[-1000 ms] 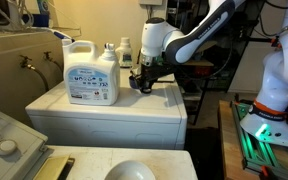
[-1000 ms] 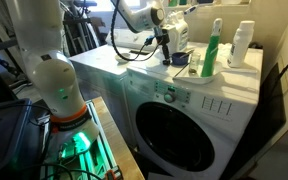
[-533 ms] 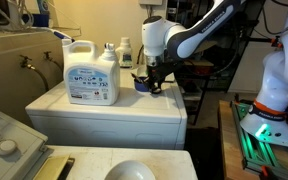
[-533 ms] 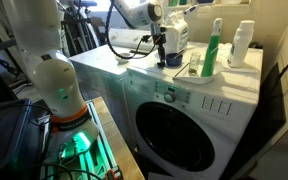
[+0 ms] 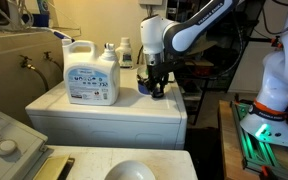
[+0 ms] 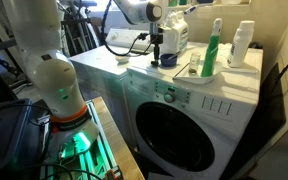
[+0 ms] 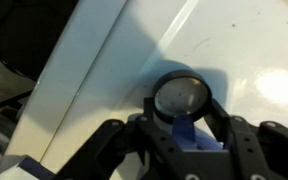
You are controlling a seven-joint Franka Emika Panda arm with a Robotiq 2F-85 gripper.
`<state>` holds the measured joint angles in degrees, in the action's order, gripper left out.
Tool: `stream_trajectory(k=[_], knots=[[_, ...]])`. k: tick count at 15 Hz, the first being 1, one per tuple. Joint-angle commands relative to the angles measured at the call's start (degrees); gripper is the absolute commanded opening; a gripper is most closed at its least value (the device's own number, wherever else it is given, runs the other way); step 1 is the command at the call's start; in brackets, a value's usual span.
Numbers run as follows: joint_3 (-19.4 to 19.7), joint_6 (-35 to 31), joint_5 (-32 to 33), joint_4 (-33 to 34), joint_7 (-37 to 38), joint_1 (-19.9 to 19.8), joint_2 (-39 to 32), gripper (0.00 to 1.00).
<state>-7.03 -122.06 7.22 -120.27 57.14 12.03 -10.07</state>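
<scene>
My gripper (image 5: 156, 88) hangs just above the white top of the washing machine (image 5: 104, 108), near its edge; it also shows in an exterior view (image 6: 154, 60). In the wrist view the two black fingers (image 7: 181, 110) are shut on a small round dark-rimmed object with a blue body (image 7: 181, 97). The washer's white top (image 7: 234, 45) lies right under it. A large white detergent jug (image 5: 92, 73) stands beside the gripper; it also shows in an exterior view (image 6: 174, 35).
Small bottles (image 5: 124, 52) stand behind the jug. A green bottle (image 6: 213, 50) and a white bottle (image 6: 244, 45) stand at the washer's back corner. The washer's round door (image 6: 174, 125) faces front. A white robot base with a green light (image 5: 269, 100) stands nearby.
The gripper has moved sideways along the washer top, away from the jug and towards the edge, still shut on the small round object.
</scene>
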Motion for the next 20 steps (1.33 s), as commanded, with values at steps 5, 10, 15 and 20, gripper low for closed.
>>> stream_trajectory(k=[5, 10, 15, 20], knots=[[0.83, 8.73, -15.8, 5.37, 2.38, -1.95, -3.85, 0.29], [2.38, 6.84, -24.68, 7.31, 7.45, -3.66, -6.3, 0.29], [2.4, 16.05, -34.9, 11.65, 4.4, -6.91, -10.06, 0.29], [3.05, 14.87, -43.73, 12.03, 3.29, -8.15, -10.91, 0.29]])
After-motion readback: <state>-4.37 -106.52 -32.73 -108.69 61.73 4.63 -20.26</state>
